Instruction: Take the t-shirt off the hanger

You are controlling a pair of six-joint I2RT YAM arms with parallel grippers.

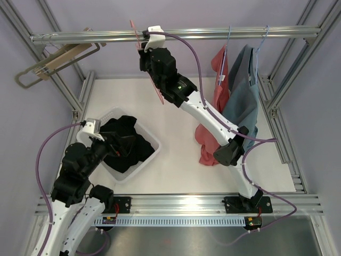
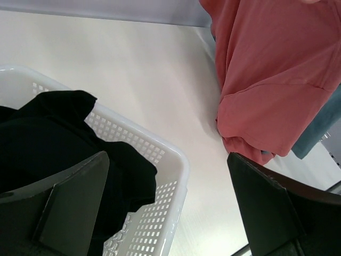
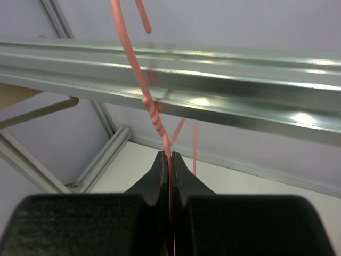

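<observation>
Right wrist shows my right gripper [image 3: 170, 162], jaws pinching the thin, stiff pink hanger [image 3: 154, 114]. Left gripper [image 2: 168, 170] jaws spread over the soft, light black t-shirt [image 2: 48, 138], heaped in the basket [image 2: 176, 160]; I'd pinch a bunched fold.

Right arm reaches up and away from its base; its tool [image 3: 169, 160] is pinched tight on the pink hanger [image 3: 155, 117]. Left arm is folded low, its tool [image 2: 168, 205] spread wide.

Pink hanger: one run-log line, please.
right gripper shut on pink plastic hanger | hanger bare | left gripper open over white plastic basket
</observation>
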